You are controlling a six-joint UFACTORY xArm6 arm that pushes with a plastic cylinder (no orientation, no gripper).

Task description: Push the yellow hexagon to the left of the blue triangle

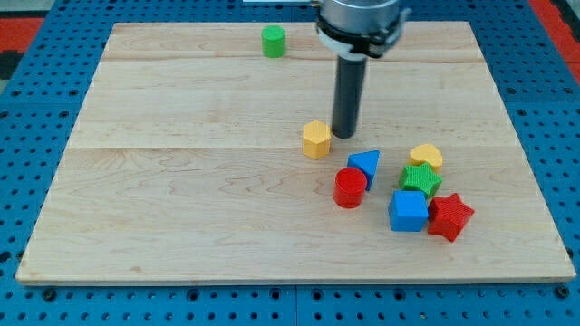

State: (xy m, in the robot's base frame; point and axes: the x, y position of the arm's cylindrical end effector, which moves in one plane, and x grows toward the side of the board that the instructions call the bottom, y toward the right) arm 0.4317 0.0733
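The yellow hexagon (316,139) lies near the middle of the wooden board (181,181). The blue triangle (365,165) lies just below and to the right of it. My tip (344,135) rests on the board right beside the hexagon's right side, above the blue triangle; I cannot tell if it touches the hexagon.
A red cylinder (350,188) sits against the blue triangle's lower left. To the right lie a yellow heart (426,156), a green star (420,179), a blue cube (408,211) and a red star (449,216). A green cylinder (273,41) stands near the view's top.
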